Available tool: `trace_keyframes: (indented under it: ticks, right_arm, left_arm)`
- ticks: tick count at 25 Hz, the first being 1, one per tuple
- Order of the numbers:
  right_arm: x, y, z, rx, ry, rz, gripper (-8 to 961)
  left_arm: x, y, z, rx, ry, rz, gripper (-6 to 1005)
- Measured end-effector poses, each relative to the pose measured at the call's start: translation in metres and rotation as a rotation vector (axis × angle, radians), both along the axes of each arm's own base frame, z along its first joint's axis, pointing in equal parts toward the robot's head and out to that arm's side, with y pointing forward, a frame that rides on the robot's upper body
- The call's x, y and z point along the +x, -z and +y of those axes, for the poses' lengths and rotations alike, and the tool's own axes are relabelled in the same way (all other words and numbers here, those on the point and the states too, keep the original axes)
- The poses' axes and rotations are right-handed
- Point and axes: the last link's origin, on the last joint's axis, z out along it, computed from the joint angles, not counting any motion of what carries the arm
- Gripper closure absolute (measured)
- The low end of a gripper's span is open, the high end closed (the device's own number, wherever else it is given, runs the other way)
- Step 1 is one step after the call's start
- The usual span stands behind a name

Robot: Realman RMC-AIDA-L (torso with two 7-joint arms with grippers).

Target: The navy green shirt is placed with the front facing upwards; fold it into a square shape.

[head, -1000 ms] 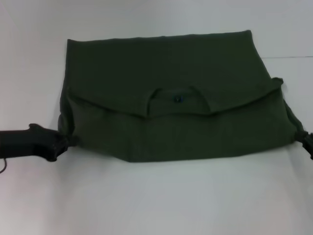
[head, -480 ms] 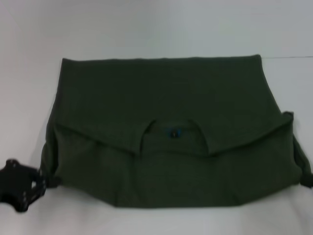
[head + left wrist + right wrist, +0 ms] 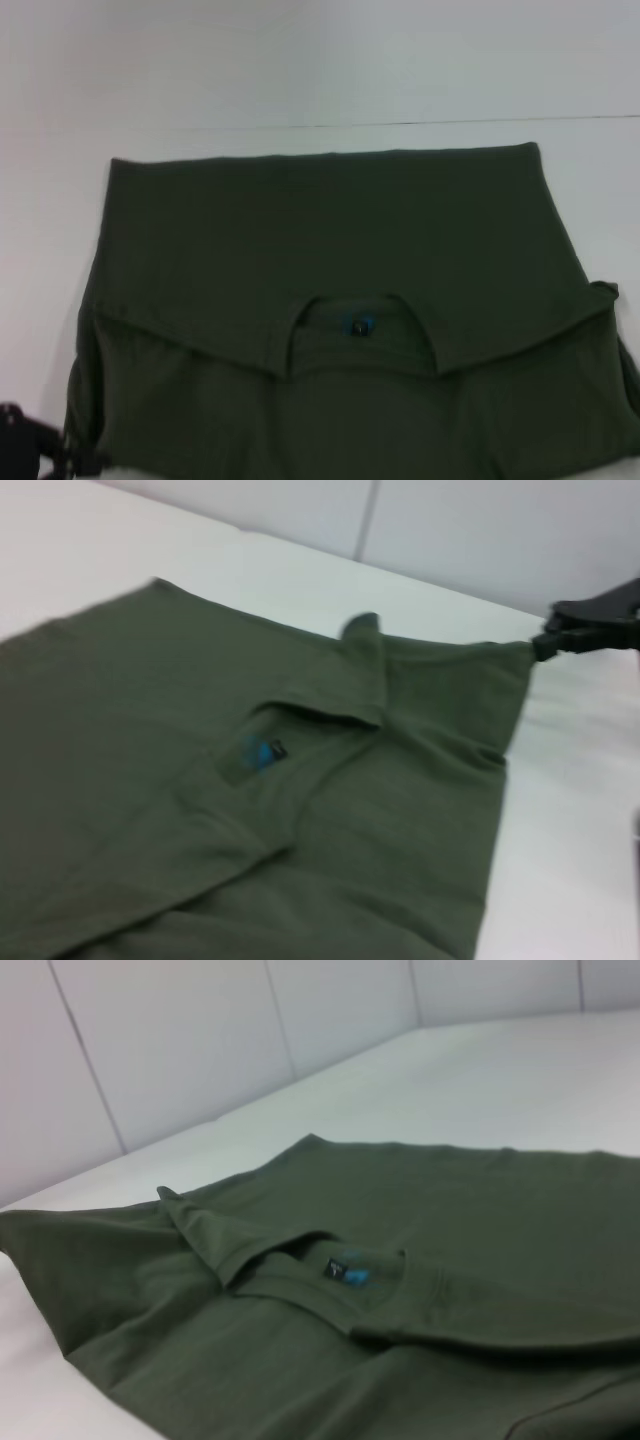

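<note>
The navy green shirt [image 3: 320, 240] lies on the white table [image 3: 45, 250], folded, with its plain green side up. The round collar with its small blue label [image 3: 358, 326] shows under a folded flap. No lettering shows. My left gripper [image 3: 70, 460] is at the shirt's near left corner, at the bottom edge of the head view, shut on the cloth. My right gripper [image 3: 545, 645] is out of the head view. The left wrist view shows it pinching the shirt's near right corner, cloth [image 3: 150, 780] pulled taut. The shirt also fills the right wrist view [image 3: 480, 1220].
A pale wall [image 3: 300, 60] rises behind the table along a thin dark seam [image 3: 450, 122]. Bare white tabletop lies left of the shirt, behind it, and in the left wrist view [image 3: 570, 810] beside its edge.
The shirt has slid toward me, lower and larger in the head view. Both grippers moved back with its near corners; the right one has left the head view.
</note>
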Motion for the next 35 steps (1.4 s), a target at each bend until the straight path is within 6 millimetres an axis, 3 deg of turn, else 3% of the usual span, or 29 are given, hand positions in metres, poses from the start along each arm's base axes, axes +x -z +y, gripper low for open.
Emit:
trace_keyframes:
  ticks: [7,15,27,35]
  right_arm:
    - [0.003,0.000,-0.018,-0.047,0.018,0.008,946]
    - [-0.003,-0.015,-0.008,-0.027,0.057,0.079,951]
    - [-0.027,-0.042,0.053,-0.069,0.163,0.192,953]
    - [-0.047,-0.052,0.112,-0.038,0.207,0.218,952]
  left_arm:
    - [-0.001,0.001,-0.014,-0.087,-0.011,0.013,995]
    - [0.003,-0.009,0.000,-0.049,-0.093,-0.058,995]
    - [-0.002,-0.031,0.020,0.161,-0.293,-0.263,995]
    - [0.001,-0.026,0.057,0.222,-0.457,-0.357,996]
